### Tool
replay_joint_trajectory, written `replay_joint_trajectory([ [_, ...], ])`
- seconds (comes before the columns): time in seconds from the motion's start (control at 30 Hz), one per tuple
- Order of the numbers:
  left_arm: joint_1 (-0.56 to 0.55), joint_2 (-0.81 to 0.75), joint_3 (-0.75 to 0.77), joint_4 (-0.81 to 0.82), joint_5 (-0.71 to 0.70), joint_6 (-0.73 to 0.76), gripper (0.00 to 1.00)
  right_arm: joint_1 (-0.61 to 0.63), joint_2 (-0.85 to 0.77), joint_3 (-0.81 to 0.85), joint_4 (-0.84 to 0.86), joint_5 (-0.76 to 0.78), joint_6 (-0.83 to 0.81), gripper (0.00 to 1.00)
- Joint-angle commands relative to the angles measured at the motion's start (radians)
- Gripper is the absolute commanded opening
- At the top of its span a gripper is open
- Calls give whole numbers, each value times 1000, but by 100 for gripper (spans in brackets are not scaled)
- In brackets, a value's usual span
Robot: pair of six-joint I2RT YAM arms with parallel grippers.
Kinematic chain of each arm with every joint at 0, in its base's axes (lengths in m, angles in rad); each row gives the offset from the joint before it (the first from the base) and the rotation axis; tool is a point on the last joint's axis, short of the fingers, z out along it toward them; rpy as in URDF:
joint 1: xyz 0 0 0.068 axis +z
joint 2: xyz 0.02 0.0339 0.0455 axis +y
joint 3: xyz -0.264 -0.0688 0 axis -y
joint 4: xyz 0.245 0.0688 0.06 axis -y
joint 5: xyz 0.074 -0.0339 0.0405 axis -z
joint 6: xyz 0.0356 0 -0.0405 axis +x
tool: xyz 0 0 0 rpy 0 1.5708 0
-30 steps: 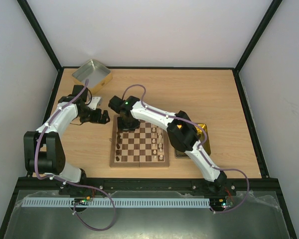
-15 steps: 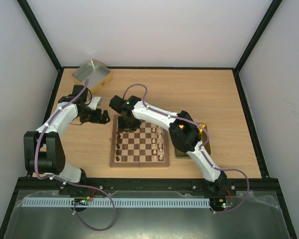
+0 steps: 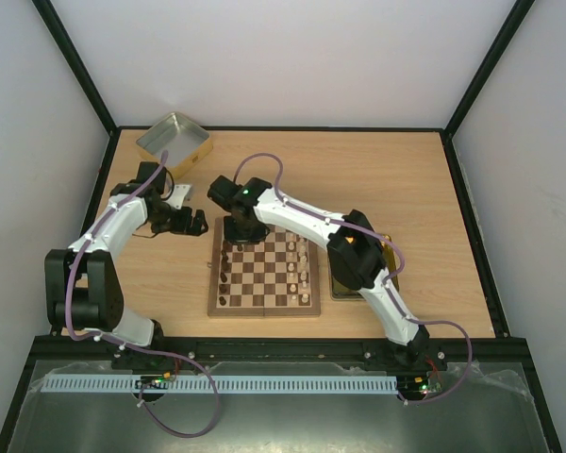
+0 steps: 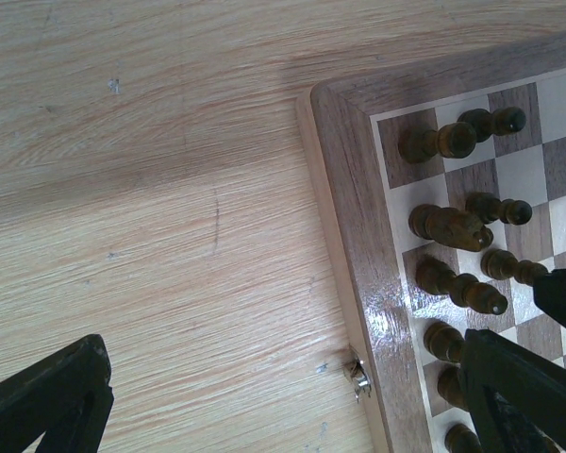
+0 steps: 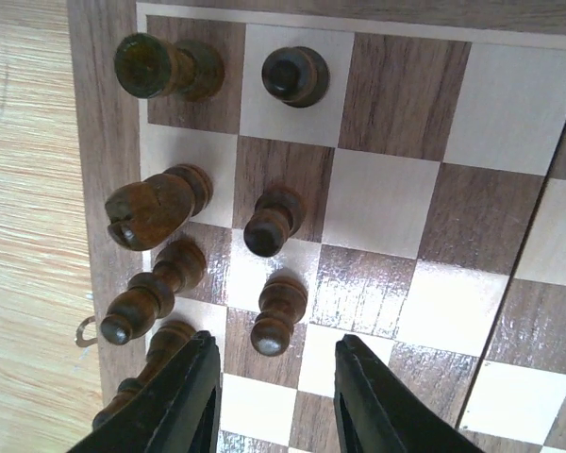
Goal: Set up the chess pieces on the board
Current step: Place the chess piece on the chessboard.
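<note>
the dark chess pieces (image 5: 269, 222) are stood in two rows along the nine o'clock side of the board (image 3: 264, 310), the cream pieces (image 3: 303, 274) along its three o'clock side. the board is laid mid-table (image 3: 406, 179). the right gripper (image 5: 275, 401) is held part open above the dark rows, nothing gripped, a dark pawn (image 5: 275, 316) just ahead of its gap. the left gripper (image 4: 283, 406) is spread wide and empty at the board's ten o'clock corner. a silver tin (image 3: 174, 142) is seen at eleven o'clock.

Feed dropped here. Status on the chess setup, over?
Left claw open, empty, beside the board. Right claw open above dark chess pieces, holding none. No obstruction seen.
</note>
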Motion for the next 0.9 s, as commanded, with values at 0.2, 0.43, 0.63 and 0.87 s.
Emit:
replay_joint_trajectory([
  [0.2, -13, -30, -13, -6, -1, -5, 100, -16, -112, -34, 14, -2, 10, 31],
  [0.43, -19, -31, -12, -5, -7, -5, 100, -19, -109, -59, -19, 20, 1, 25],
  [0.63, -19, -31, -10, -5, -13, -6, 100, -19, -107, -110, -25, 33, 11, 24],
  [0.87, -19, -28, -8, -5, -11, -7, 100, -20, -74, -115, -10, 23, -3, 22],
])
